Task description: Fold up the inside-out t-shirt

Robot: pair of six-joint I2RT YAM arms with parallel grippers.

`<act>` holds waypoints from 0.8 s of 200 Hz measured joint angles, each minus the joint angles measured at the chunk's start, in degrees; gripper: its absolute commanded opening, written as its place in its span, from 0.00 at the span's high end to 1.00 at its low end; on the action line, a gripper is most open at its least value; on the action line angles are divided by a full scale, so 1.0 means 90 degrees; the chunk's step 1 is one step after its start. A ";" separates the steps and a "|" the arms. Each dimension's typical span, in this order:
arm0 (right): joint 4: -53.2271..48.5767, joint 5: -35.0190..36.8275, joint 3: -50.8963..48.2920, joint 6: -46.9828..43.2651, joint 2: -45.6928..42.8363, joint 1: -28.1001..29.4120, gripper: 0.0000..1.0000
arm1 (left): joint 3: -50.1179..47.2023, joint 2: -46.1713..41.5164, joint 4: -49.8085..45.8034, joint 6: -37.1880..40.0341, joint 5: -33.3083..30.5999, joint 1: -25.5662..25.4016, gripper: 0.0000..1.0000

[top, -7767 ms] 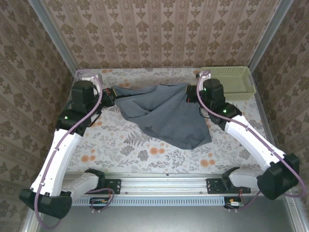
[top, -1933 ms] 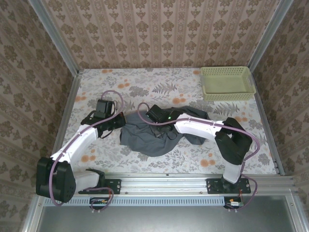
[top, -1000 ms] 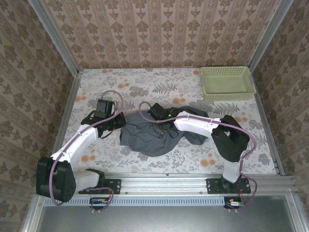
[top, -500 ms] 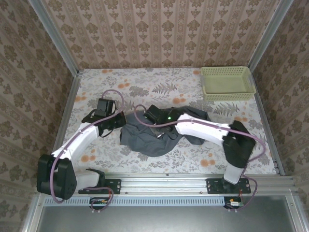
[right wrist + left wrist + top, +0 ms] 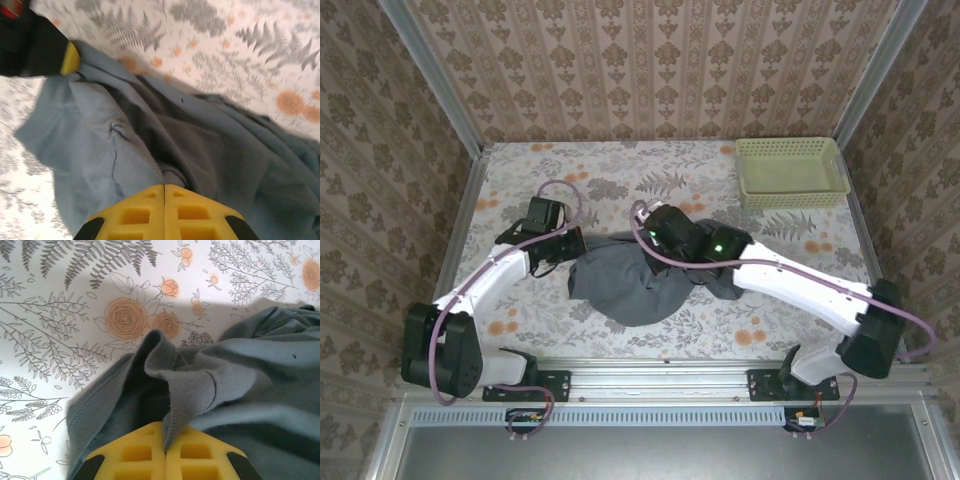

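Observation:
The inside-out t-shirt (image 5: 630, 290) lies crumpled in a dark blue-grey heap at the middle of the floral table. My left gripper (image 5: 572, 243) is at its left edge, shut on a ribbed hem fold (image 5: 192, 390) that rises from between the yellow fingers (image 5: 135, 455). From the right, my right gripper (image 5: 642, 248) reaches over the heap's top and is shut on a small pinch of the t-shirt (image 5: 172, 176). In the right wrist view the cloth (image 5: 100, 140) spreads below, and the left gripper's yellow tip (image 5: 70, 58) shows at the upper left.
A pale green basket (image 5: 790, 172) stands at the back right corner. Patterned walls close the table on three sides, and a metal rail (image 5: 660, 375) runs along the near edge. Bare floral tabletop (image 5: 650, 170) lies behind the shirt.
The right gripper has closed on the cloth, its wrist has shifted back and right, and its elbow has swung out to the right. The shirt's top edge is drawn up. The left arm barely moved.

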 measured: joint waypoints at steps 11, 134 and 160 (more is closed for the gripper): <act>0.0005 -0.0090 0.0087 0.0063 0.0464 -0.0027 1.00 | 0.0005 -0.0002 -0.0029 0.0000 -0.0034 -0.0049 1.00; 0.0563 -0.0617 -0.0865 0.0170 0.0192 -0.0430 0.55 | -0.0444 -0.0202 0.0087 -0.0005 -0.0119 0.0175 1.00; 0.1008 -0.0831 -0.1678 -0.0163 -0.0017 -0.0447 0.54 | -0.0444 -0.0202 0.0131 -0.0005 -0.0100 0.0187 1.00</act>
